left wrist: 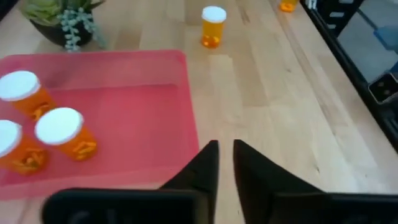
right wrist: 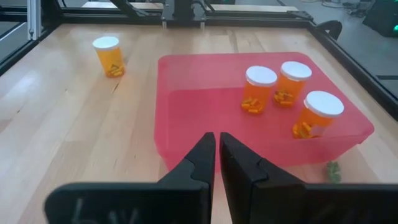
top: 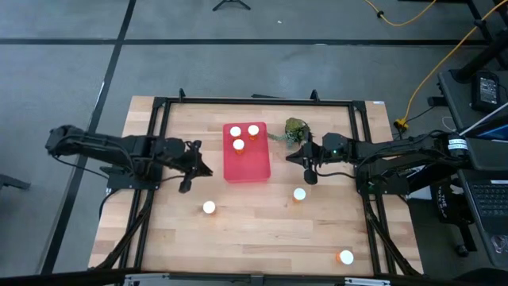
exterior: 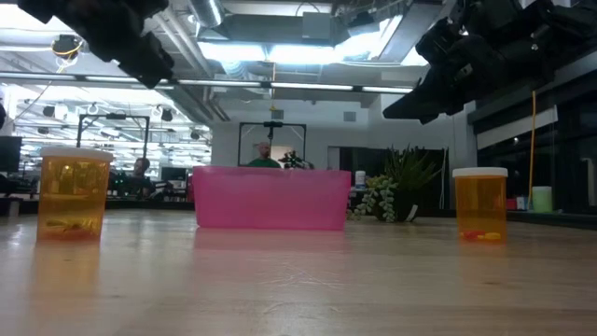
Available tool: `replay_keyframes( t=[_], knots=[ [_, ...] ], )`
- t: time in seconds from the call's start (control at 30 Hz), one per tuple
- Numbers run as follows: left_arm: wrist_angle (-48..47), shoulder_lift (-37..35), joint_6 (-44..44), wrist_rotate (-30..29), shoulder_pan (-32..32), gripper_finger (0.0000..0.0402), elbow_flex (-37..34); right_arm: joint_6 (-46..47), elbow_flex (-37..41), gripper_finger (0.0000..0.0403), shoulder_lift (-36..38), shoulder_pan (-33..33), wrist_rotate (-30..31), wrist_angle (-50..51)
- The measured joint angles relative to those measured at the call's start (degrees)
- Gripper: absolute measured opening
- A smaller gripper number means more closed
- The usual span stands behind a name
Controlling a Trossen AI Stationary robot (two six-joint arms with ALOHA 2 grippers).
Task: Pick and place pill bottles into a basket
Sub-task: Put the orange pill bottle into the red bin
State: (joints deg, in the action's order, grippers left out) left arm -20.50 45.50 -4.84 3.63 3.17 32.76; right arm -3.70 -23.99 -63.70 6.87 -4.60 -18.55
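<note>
The red-pink basket (top: 246,157) lies on the wooden table, far of its middle. Three orange pill bottles with white caps (top: 239,144) (right wrist: 258,88) stand upright in its far half. Other pill bottles stand loose on the table: one near left of the basket (top: 209,207), one near right of it (top: 299,194), one by the near right corner (top: 345,257). My left gripper (top: 202,168) (left wrist: 225,144) hovers shut and empty just left of the basket. Just right of the basket, my right gripper (top: 306,164) (right wrist: 217,135) hovers shut and empty.
A small green plant (top: 296,127) in a dark pot stands by the basket's far right corner, close to my right gripper. A black frame (top: 159,143) runs round the table's edges. Bare wood spreads across the near half between the loose bottles.
</note>
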Motion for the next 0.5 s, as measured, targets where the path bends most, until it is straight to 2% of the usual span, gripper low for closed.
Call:
replay_keyframes(
  t=[0.13,0.37,0.5],
  knots=[
    [3.94,0.02,-0.59,-2.65,2.88,0.0005,-2.69,0.49,0.00,0.0029,0.43,0.00,-0.68,1.06],
    [12.03,-0.02,-1.46,-2.92,5.21,0.0002,-7.53,0.33,0.00,0.0029,5.97,-0.02,-6.26,8.94],
    [11.99,0.00,-1.45,-7.18,5.45,0.0002,-8.08,0.75,0.00,0.0029,11.62,-0.10,-7.61,15.60]
  ],
)
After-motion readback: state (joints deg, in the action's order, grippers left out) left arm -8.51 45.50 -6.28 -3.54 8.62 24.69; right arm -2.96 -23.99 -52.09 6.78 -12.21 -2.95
